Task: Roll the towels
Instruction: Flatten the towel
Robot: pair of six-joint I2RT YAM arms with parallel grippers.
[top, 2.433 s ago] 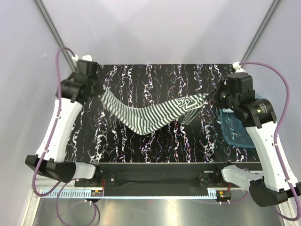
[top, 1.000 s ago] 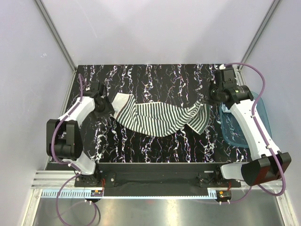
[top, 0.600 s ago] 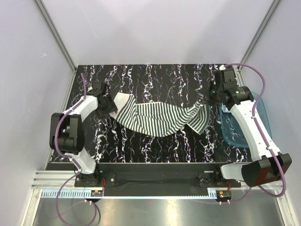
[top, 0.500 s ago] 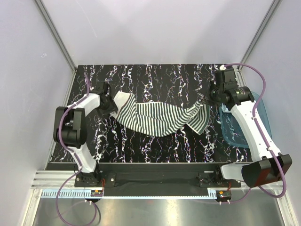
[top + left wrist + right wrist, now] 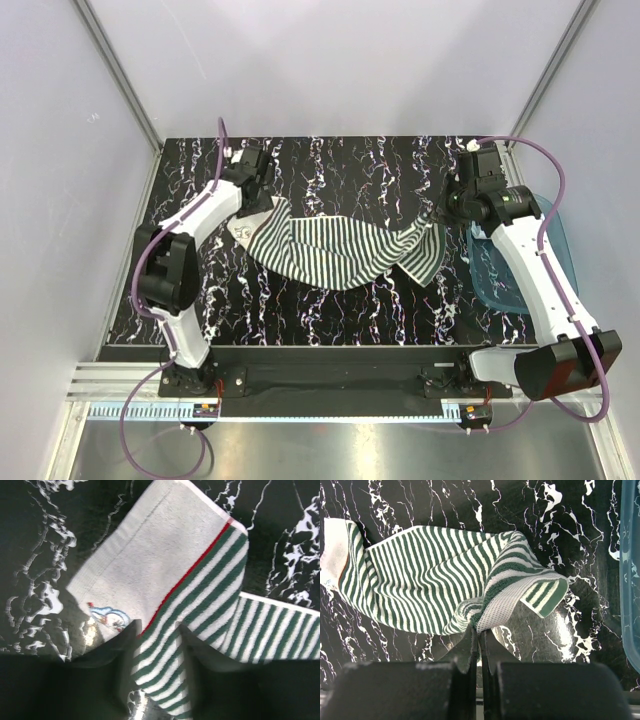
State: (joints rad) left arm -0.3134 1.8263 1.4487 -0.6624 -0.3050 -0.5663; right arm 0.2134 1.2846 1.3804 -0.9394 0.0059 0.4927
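The dark-and-white striped towel (image 5: pixel 340 250) lies loosely spread across the middle of the black marbled table (image 5: pixel 330 160). Its left end is a plain white band (image 5: pixel 150 555) edged by a red line, with a small embroidered figure. My left gripper (image 5: pixel 256 203) hangs over that end. In the left wrist view its fingers stand apart (image 5: pixel 157 630) astride a flat strip of striped cloth, which is not pinched. My right gripper (image 5: pixel 432 213) is shut on the towel's bunched right corner (image 5: pixel 492 610) and holds it well above the table (image 5: pixel 481 630).
A translucent blue plastic tray (image 5: pixel 520 270) sits at the table's right edge, under my right arm, and its rim (image 5: pixel 632 580) shows in the right wrist view. Grey walls and metal posts (image 5: pixel 120 75) enclose the table.
The towel, earlier stretched in the air between both grippers, now rests on the table. My left arm has swung from its left side to the far side of the white end, its jaws widening.
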